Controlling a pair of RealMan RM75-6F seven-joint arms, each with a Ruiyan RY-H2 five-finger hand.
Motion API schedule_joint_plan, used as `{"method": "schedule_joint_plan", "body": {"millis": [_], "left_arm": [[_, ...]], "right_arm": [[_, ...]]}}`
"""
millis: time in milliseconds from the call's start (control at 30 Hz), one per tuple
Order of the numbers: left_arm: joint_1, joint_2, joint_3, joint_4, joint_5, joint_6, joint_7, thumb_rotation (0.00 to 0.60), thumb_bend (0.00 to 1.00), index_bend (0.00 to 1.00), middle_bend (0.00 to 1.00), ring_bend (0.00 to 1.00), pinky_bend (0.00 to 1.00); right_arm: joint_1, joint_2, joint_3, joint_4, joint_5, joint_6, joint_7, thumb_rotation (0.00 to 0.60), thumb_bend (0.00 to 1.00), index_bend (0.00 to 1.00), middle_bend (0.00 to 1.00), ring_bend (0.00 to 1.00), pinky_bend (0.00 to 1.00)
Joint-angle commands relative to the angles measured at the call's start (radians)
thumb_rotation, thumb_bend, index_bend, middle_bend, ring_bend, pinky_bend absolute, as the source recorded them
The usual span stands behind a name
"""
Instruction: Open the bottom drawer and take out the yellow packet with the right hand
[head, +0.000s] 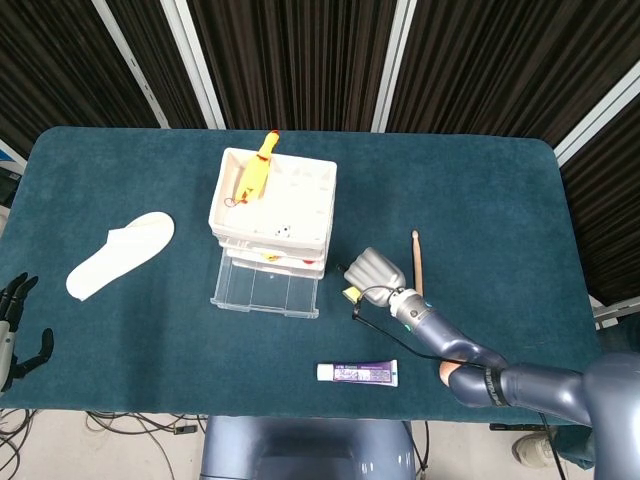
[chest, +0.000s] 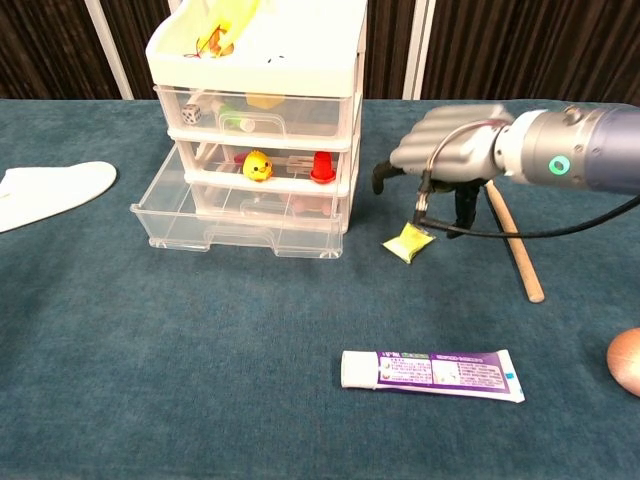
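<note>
My left hand (head: 14, 330) is hanging off the table's (head: 120, 330) left front corner, fingers apart, gripping nothing. A white slipper (head: 120, 254) is lying near the left edge. The drawer unit (chest: 262, 120) is sitting mid-table toward the back edge, a rubber chicken (head: 256, 175) lying in its top tray; the bottom drawer (chest: 235, 215) is standing pulled out toward the front edge, and I can't make out anything in it. The yellow packet (chest: 409, 241) is lying flat on the table just right of that open drawer, out of my grip. My right hand (chest: 448, 160) is hovering just above and slightly right of the packet, fingers curled downward but apart, nothing in them; not touching the packet as far as the chest view shows. A wooden drumstick (chest: 514, 242) is lying right of the hand, running front to back. A toothpaste tube (chest: 432, 374) is lying near the front edge, and a brown rounded object (chest: 625, 361) is sitting further right near the same edge.
</note>
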Motion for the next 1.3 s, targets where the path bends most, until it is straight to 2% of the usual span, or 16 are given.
{"method": "schedule_joint_plan", "body": {"millis": [33,133,200,267,367,433,500,667,867,1100,1300], "left_arm": [[-0.001,-0.001,0.000,0.000,0.000,-0.001,0.000,0.600,0.51,0.03,0.00,0.00,0.00],[-0.002,-0.002,0.000,-0.002,0.002,0.000,0.005,0.600,0.51,0.03,0.00,0.00,0.00],[-0.001,-0.003,-0.001,-0.004,0.004,0.003,0.008,0.600,0.51,0.03,0.00,0.00,0.00],[0.000,-0.004,-0.001,-0.005,0.005,0.007,0.010,0.600,0.51,0.03,0.00,0.00,0.00],[0.000,-0.006,-0.002,-0.005,0.005,0.010,0.012,0.600,0.51,0.03,0.00,0.00,0.00],[0.001,-0.006,-0.002,-0.006,0.006,0.011,0.014,0.600,0.51,0.03,0.00,0.00,0.00],[0.001,-0.008,-0.002,-0.006,0.009,0.014,0.018,0.600,0.51,0.03,0.00,0.00,0.00],[0.002,-0.015,-0.003,0.000,0.021,0.029,0.037,0.600,0.51,0.03,0.00,0.00,0.00],[0.005,-0.022,-0.006,0.011,0.038,0.050,0.042,0.600,0.51,0.03,0.00,0.00,0.00],[0.007,-0.020,-0.004,0.012,0.060,0.064,0.039,0.600,0.51,0.03,0.00,0.00,0.00],[0.009,-0.025,0.006,0.019,0.101,0.084,0.051,0.600,0.51,0.03,0.00,0.00,0.00]], "right_arm": [[-0.051,0.124,0.033,-0.164,0.100,0.092,-0.011,0.600,0.20,0.27,0.97,0.94,0.98],[-0.083,0.247,0.058,-0.318,0.230,0.127,0.013,0.600,0.20,0.26,0.85,0.84,0.87],[-0.111,0.304,0.070,-0.385,0.265,0.173,0.039,0.600,0.20,0.25,0.78,0.79,0.79],[-0.154,0.344,0.068,-0.429,0.255,0.247,0.060,0.600,0.19,0.22,0.67,0.69,0.65],[-0.218,0.395,0.036,-0.479,0.218,0.326,0.067,0.600,0.17,0.18,0.48,0.52,0.44],[-0.266,0.422,0.010,-0.510,0.187,0.371,0.088,0.600,0.15,0.16,0.39,0.44,0.35],[-0.324,0.424,-0.016,-0.518,0.125,0.436,0.119,0.600,0.15,0.13,0.33,0.39,0.31],[-0.483,0.342,-0.082,-0.450,-0.077,0.644,0.205,0.600,0.13,0.10,0.22,0.30,0.27],[-0.633,0.230,-0.140,-0.329,-0.230,0.833,0.248,0.600,0.11,0.07,0.14,0.26,0.26],[-0.741,0.154,-0.182,-0.213,-0.349,0.947,0.243,0.600,0.10,0.04,0.11,0.22,0.25],[-0.788,0.145,-0.193,-0.190,-0.391,0.950,0.248,0.600,0.10,0.04,0.11,0.22,0.25]]}}
